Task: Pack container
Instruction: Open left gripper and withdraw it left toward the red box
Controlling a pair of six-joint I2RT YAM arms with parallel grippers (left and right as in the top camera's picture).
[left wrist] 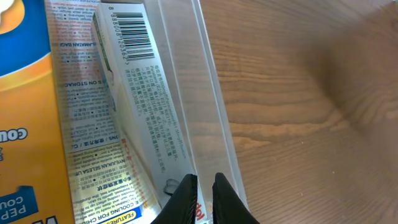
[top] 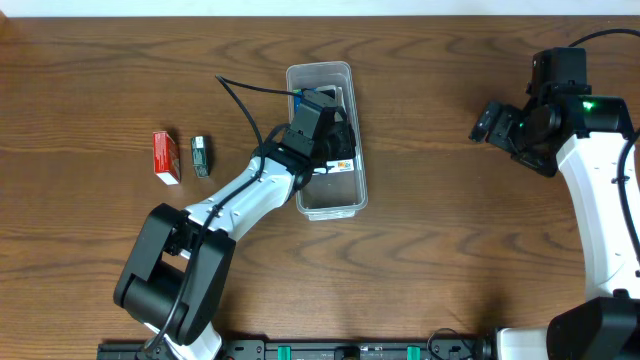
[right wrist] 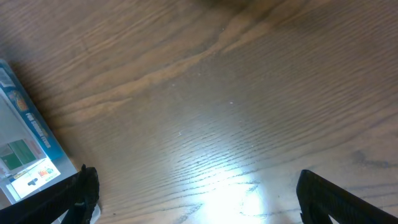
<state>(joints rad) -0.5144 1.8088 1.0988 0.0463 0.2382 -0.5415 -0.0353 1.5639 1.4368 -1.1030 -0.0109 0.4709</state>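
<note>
Your left gripper (left wrist: 203, 196) is showing its black fingertips (left wrist: 185, 198) drawn almost together, with only a thin slit between them. A sliver of red and white is peeking through that slit, and you cannot tell whether anything is being pinched. The tips are hanging right at the clear side wall of the container (top: 330, 198), the long, narrow, colourless plastic bin with rounded corners.

Just past the tips, a slim white carton (left wrist: 143, 93) is leaning along that wall, carrying a barcode and blocks of fine print too small to read. Beside it a larger orange-yellow carton (left wrist: 25, 124) is lying with its pale side panel facing you. The words "ON STORAGE" and "COOLING FOR" are reading upside down there, and blue patches are showing the letters "PEP" and "COU".

From overhead, the container is sitting near the middle of the brown wooden table (top: 450, 250). Its long axis is running from you toward the far edge, the far end leaning slightly to your left.

Well off to the left, a small red box (top: 165, 157) and a smaller dark packet (top: 200, 156) are lying side by side.

Your right gripper (right wrist: 196, 185) is hanging with its jaws spread wide over bare wood, well apart from the container.
</note>
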